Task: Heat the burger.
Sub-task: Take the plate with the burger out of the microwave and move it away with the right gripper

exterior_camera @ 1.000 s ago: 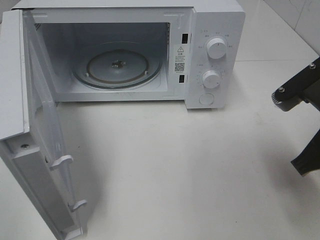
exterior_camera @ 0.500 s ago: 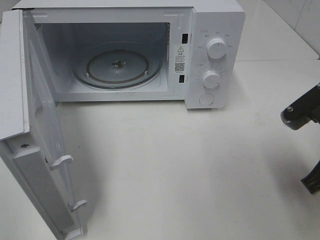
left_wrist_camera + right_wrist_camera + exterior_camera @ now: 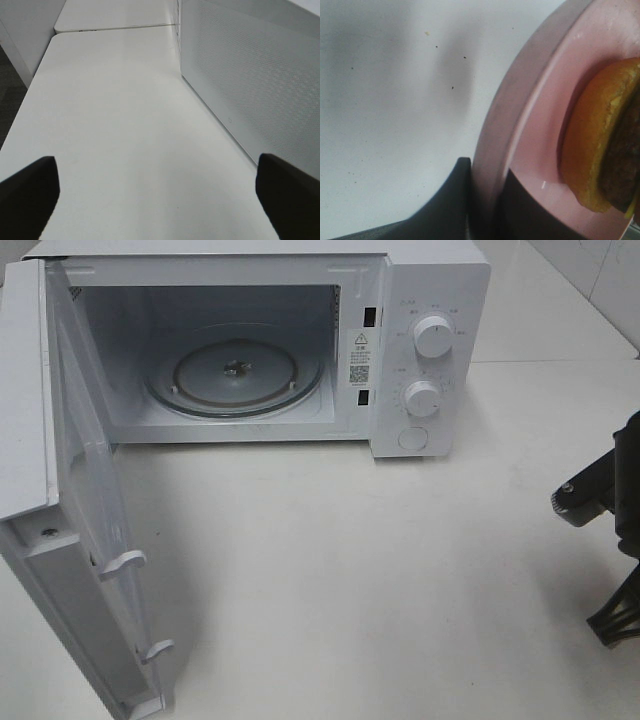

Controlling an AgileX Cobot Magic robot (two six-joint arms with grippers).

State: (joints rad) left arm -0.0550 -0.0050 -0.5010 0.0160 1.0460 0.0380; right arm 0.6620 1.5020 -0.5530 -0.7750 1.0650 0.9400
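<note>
- Microwave: fills the upper left and centre of the exterior high frame, door swung fully open toward the lower left. Glass turntable inside is bare.
- Burger: seen only in the right wrist view, at the right edge of that frame. It sits on the pink plate; bun and dark patty show, the rest is cut off. Not visible in the exterior high view.
- Right gripper: fingers nearly pressed together, pinching the plate rim, one dark finger under the rim and one over it. The burger therefore lies just beyond the fingertips, on the plate, not touching them.
- Right arm in the exterior high view: only dark linkage at the right edge, mid-height; the gripper itself is out of frame there.
- Key relation (judgement): the open cavity lies to the upper left of the right arm in the exterior high frame, well apart, with bare table between. The right arm is the carrier, and the coming move reads as lowering the plate to set it down.
- Left gripper: fingers spread wide, holding nothing, beside the microwave's perforated side wall.
- Risk (judgement): an edge pinch could let the plate tilt.
</note>
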